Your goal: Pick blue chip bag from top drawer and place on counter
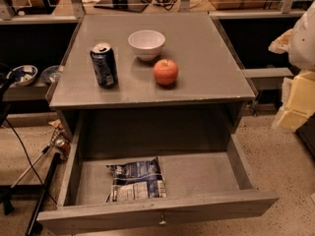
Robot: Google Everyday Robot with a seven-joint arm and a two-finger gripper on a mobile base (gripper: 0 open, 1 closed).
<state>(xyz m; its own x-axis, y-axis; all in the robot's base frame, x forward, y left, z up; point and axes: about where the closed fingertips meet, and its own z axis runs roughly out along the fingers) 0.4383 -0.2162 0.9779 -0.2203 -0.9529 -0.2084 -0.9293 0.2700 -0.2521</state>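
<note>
The blue chip bag lies flat on the floor of the open top drawer, left of the middle and close to the front wall. It is dark blue above and white and silver below. The drawer is pulled fully out, with its small knob on the front. The counter is the grey cabinet top above it. My gripper shows as white and cream parts at the right edge, beside the cabinet, level with the counter's front edge and well away from the bag.
On the counter stand a dark blue soda can at the left, a white bowl at the back middle and a red apple in front of it. Bowls sit on a low shelf at the left. Cables and a stand lie on the floor at the left.
</note>
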